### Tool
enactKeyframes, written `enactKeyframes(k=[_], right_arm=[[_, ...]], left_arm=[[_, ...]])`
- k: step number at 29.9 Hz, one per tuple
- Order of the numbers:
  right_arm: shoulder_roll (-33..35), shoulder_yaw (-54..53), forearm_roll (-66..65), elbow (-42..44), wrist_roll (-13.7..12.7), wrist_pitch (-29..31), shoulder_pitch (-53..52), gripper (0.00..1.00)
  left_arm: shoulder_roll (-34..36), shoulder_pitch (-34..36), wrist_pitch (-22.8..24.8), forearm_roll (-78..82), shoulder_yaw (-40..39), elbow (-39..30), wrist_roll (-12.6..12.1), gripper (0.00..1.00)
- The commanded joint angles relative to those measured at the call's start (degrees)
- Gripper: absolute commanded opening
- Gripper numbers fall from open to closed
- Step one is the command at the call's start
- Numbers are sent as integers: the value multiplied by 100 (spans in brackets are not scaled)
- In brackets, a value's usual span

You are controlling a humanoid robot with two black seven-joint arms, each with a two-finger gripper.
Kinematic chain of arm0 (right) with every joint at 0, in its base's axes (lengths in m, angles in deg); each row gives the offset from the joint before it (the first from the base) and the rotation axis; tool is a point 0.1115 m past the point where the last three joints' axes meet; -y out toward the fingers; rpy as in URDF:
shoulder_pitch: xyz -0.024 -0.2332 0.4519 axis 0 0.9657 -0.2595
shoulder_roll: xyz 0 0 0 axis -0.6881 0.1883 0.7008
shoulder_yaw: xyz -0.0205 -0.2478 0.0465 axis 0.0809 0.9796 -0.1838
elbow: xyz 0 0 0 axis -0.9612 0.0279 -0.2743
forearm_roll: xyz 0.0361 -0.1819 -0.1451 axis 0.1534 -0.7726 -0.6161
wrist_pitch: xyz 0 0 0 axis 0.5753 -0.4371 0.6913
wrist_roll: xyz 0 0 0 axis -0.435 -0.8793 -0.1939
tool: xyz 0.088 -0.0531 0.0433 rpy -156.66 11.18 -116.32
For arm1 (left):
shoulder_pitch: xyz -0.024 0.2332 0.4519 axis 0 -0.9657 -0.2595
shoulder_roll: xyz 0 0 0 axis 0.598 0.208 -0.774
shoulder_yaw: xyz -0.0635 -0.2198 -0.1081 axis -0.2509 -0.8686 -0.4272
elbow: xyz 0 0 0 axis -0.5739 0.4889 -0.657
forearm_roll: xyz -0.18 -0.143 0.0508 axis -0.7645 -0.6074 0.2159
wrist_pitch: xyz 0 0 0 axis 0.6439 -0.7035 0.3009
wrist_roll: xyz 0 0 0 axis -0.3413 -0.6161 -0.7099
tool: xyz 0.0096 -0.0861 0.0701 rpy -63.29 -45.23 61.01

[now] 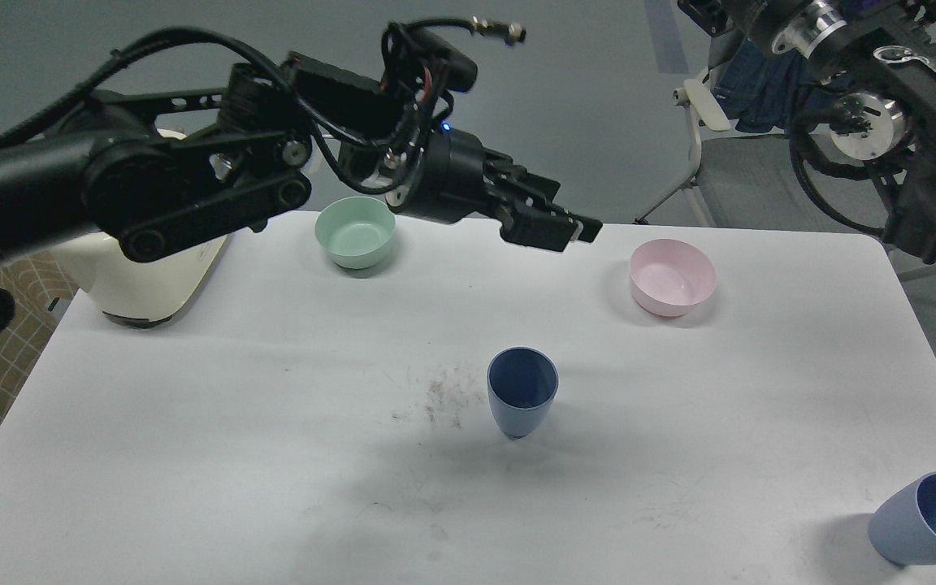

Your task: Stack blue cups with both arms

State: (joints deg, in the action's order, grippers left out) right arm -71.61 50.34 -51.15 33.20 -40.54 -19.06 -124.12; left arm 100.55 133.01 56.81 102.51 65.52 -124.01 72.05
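Our left arm point(151, 187) hides much of the cream appliance point(143, 284) and the worktop point(273, 455) corner behind it. Our left gripper point(578, 230) shows dark and side-on, and we can tell its fingers apart. Our right arm point(882, 97) is cut off by the top and right edges, its gripper out of sight. The blue cup at lower right point(927, 520) runs past the right edge. The worktop's near edge is cropped.

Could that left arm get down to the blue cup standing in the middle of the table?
Probably yes. The left pincer hangs above the white table, and nothing lies between it and the upright matte dark-blue cup, which stands alone.
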Motion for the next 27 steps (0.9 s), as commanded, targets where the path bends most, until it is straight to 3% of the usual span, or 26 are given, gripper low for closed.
enactKeyframes(k=[1,6,10,15,16,20,27], right_arm=[[829,587,-21,-930,0,-1,-9,100],[2365,1045,-633,-2440,0,-1,-36,100],[3422,1098,-1689,-3496,0,-1,-1,100],[5282,1300,-4164,-5288,0,-1,236,100],[5287,1301,-4170,-5291,0,-1,237,100],[6786,1415,-5678,-6405,0,-32,578,100],[7870,1950,-6753,-7102,0,-568,931,100]], left_arm=[[626,-203,0,-1434,-550,78,35,86],[1066,-1265,-232,-3463,-1357,404,52,87],[1093,-1821,-515,-3853,-1842,456,52,87],[988,-2795,-638,-3871,-2746,465,87,90],[988,-2797,-638,-3871,-2748,465,87,90],[733,-3367,-630,-4020,-3239,465,87,94],[707,-3509,-586,-4021,-3311,448,87,96]])
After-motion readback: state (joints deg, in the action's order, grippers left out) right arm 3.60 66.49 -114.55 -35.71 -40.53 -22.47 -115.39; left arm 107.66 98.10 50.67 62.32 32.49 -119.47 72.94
